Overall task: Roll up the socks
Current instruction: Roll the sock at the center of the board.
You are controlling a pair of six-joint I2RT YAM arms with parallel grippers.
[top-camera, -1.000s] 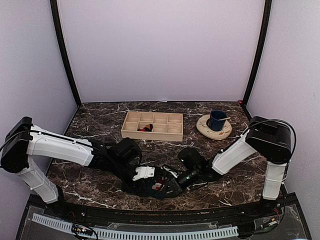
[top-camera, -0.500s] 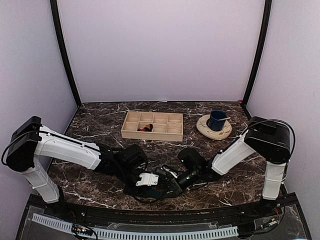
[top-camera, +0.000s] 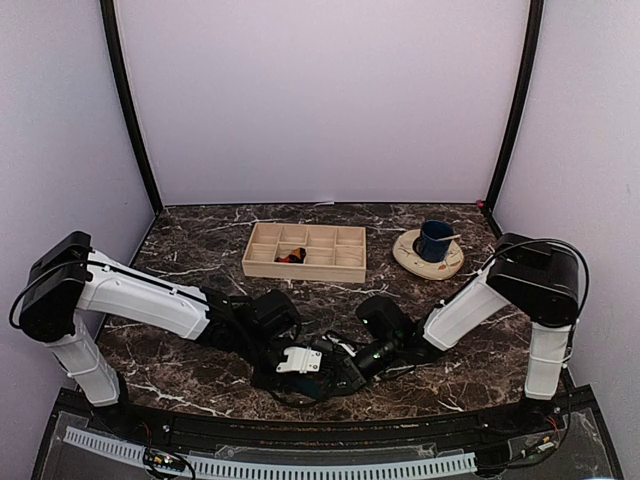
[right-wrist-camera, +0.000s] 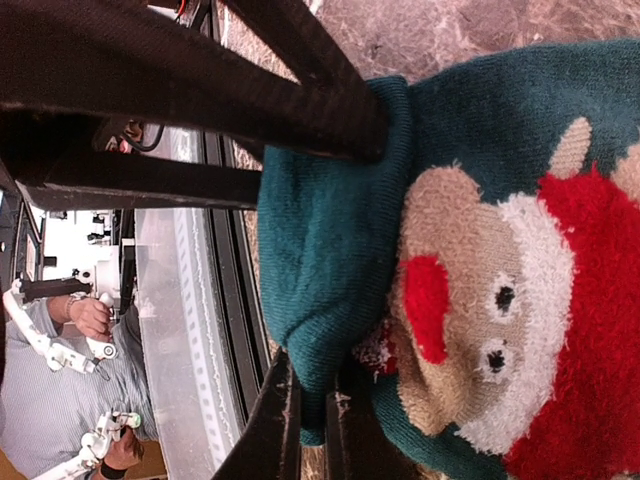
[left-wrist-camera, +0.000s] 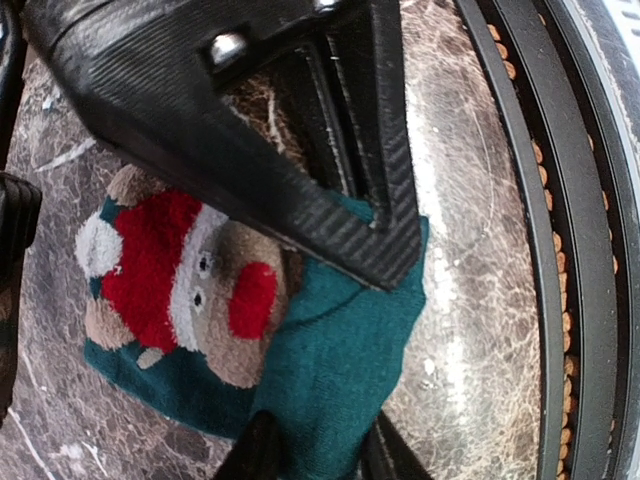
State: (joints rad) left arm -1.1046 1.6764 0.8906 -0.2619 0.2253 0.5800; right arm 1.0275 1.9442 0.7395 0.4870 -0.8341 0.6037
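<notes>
The dark teal sock (left-wrist-camera: 330, 350) with a red-and-white Santa face lies bunched on the marble near the table's front edge (top-camera: 322, 380). My left gripper (left-wrist-camera: 315, 452) reaches it from the left, and its two black fingers press a thick teal fold from both sides. From the right, my right gripper (right-wrist-camera: 312, 420) is shut on a thin fold of the same sock (right-wrist-camera: 330, 230). In the top view the left gripper (top-camera: 300, 364) and the right gripper (top-camera: 346, 368) nearly meet over the sock. I cannot make out the black argyle sock.
A wooden compartment tray (top-camera: 305, 265) stands at mid-table with a small red and dark item in one cell. A blue mug (top-camera: 434, 240) sits on a cream plate (top-camera: 408, 258) at the back right. A black rail (left-wrist-camera: 545, 250) runs along the front edge beside the sock.
My left arm has moved right and toward the front edge, onto the sock, and its jaws have narrowed around the fold. The right arm has stayed put.
</notes>
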